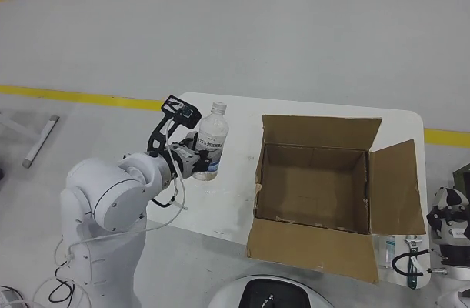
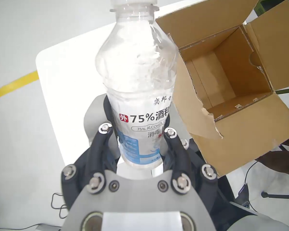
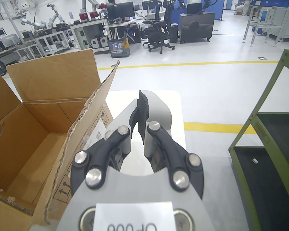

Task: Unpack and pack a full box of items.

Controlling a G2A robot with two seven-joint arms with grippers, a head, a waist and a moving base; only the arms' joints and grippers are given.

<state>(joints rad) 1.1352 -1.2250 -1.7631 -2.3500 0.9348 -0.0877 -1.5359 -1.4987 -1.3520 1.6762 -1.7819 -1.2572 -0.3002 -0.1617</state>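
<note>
A clear plastic bottle (image 1: 211,138) with a white cap and a blue-and-white label is held in the air above the white table (image 1: 235,200), left of an open cardboard box (image 1: 315,189). My left gripper (image 1: 198,159) is shut on the bottle's (image 2: 138,82) lower labelled part, its dark fingers (image 2: 170,143) pressed on both sides. The box's inside (image 2: 227,82) looks empty, flaps folded outward. My right gripper (image 3: 140,111) is shut with nothing between its pads, over the table's right edge beside the box's outer wall (image 3: 89,131).
The box's right flap (image 1: 396,189) leans out toward the table's right side. A small bottle-like item (image 1: 389,248) stands at the table's front right corner by a black-and-teal tool (image 1: 411,266). A green cart (image 3: 267,140) stands right of the table.
</note>
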